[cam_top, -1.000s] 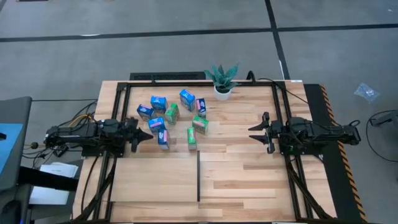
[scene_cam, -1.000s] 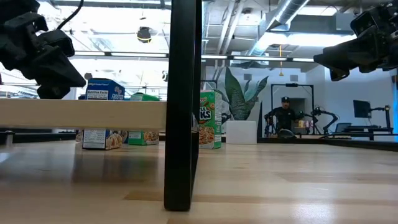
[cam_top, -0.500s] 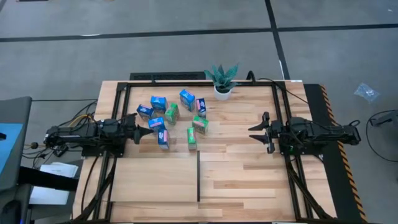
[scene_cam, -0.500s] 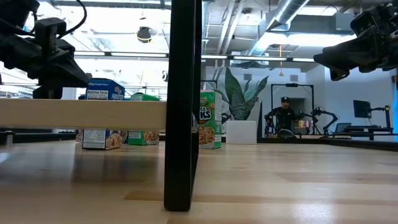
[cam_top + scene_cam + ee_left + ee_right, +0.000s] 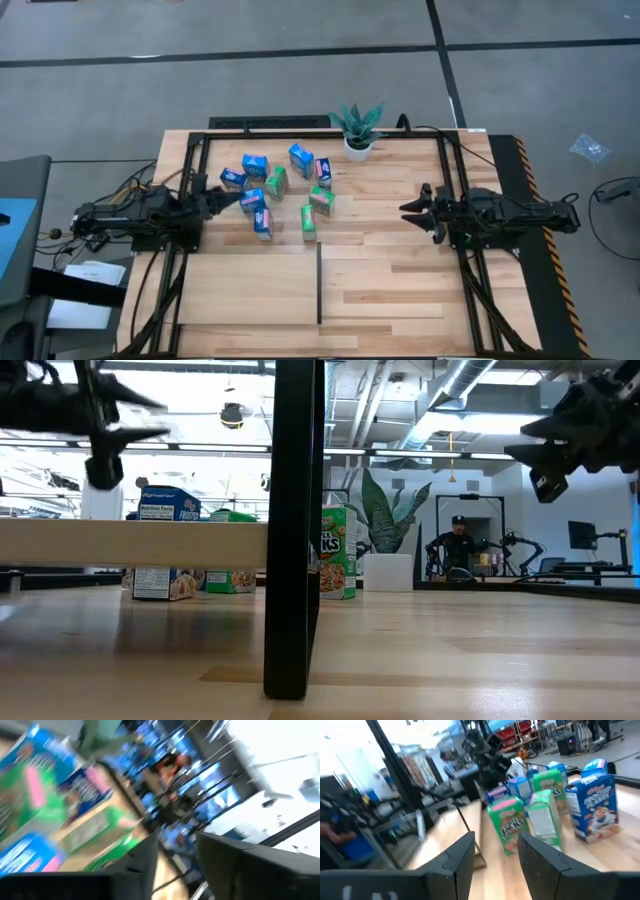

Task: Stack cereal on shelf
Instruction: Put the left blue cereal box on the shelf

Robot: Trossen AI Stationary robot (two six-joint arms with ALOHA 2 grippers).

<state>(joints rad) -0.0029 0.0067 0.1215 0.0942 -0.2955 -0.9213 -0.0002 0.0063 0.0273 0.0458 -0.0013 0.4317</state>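
1. The cereal boxes (image 5: 272,190) stand in a loose cluster on the wooden table (image 5: 390,290), in its far-left part, inside the black rail frame (image 5: 300,132). Blue and green cartons are mixed, all upright; none is stacked on another.

2. The left gripper (image 5: 232,198) is at the table's left edge, pointing at the near-left side of the cluster, just beside the closest blue box (image 5: 254,201) but holding nothing. Its fingers appear parted by a narrow gap; the left wrist view is smeared with motion.

3. The right gripper (image 5: 412,210) waits over the right part of the table, well apart from the boxes, fingers partly open and empty.

4. A potted plant (image 5: 358,128) sits at the far edge, right of the cluster. A thin black divider strip (image 5: 319,283) runs from mid-table to the near edge.

5. Handling, as a judgement: the boxes look like light, thin cardboard, stiff along the edges but easily dented on the broad faces and prone to tipping or sliding when nudged. A hold across the two narrow sides, near mid-height, with modest pressure seems best.

6. A person (image 5: 456,545) is far behind the table.
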